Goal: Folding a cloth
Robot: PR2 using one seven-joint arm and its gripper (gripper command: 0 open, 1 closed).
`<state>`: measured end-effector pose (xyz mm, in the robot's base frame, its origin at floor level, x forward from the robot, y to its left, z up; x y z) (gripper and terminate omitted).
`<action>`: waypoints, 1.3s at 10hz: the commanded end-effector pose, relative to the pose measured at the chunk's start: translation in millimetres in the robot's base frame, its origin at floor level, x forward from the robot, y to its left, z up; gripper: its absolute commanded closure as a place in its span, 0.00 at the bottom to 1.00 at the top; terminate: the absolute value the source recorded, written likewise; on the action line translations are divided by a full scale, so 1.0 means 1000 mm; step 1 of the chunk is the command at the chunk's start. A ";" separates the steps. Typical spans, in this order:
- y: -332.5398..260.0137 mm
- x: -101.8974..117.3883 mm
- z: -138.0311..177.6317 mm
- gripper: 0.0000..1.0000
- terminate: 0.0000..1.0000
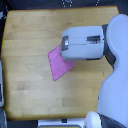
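Right now one pink cloth (58, 64) lies flat near the middle of the wooden desk (30, 35), one gripper (66, 52) covers its corner, jaws hidden.

Wooden tabletop (30, 35), dark surround

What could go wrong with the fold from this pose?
1. The arm covers the cloth's upper right part, and the gripper's jaws are hidden beneath it. Whether it holds the fabric can't be confirmed; a missed grasp is possible.
2. The cloth lies skewed to the table edges, so a fold pulled straight across may land with misaligned corners.
3. The fabric looks thin; dragging it could bunch or slide it on the wood instead of folding it.
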<state>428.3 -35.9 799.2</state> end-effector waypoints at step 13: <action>0.128 0.002 -0.028 1.00 0.00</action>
<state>425.1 97.1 770.0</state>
